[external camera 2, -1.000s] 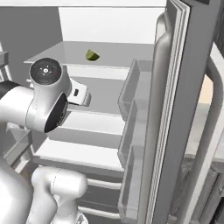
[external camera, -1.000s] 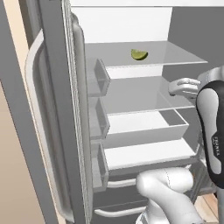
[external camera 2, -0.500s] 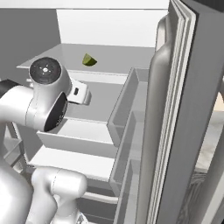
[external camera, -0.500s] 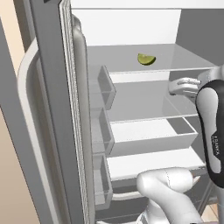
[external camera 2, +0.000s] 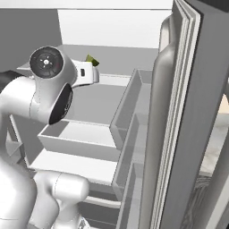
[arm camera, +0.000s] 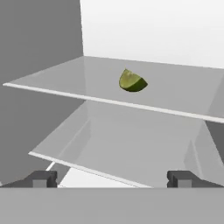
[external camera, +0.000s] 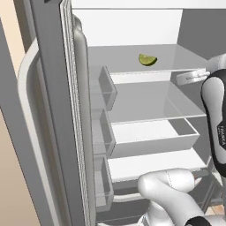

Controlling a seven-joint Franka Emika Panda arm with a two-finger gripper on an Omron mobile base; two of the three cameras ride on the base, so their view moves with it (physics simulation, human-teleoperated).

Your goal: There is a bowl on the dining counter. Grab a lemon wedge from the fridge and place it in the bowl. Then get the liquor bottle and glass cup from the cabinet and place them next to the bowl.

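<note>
Beige wall (external camera: pixel 11 145) at left

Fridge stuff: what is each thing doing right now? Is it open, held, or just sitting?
fridge: doors open.
lemon wedge: lying free on the upper shelf.
upper shelf: holds just the wedge.
hand: open, holding nothing, short of the wedge.

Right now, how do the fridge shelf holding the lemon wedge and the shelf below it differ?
The upper shelf carries the lemon wedge; the lower shelf is bare. The upper shelf sits higher and reaches at least as far forward as the lower shelf, which lies nearer the open pincer. Both are flat, pale, see-through panes.
</note>
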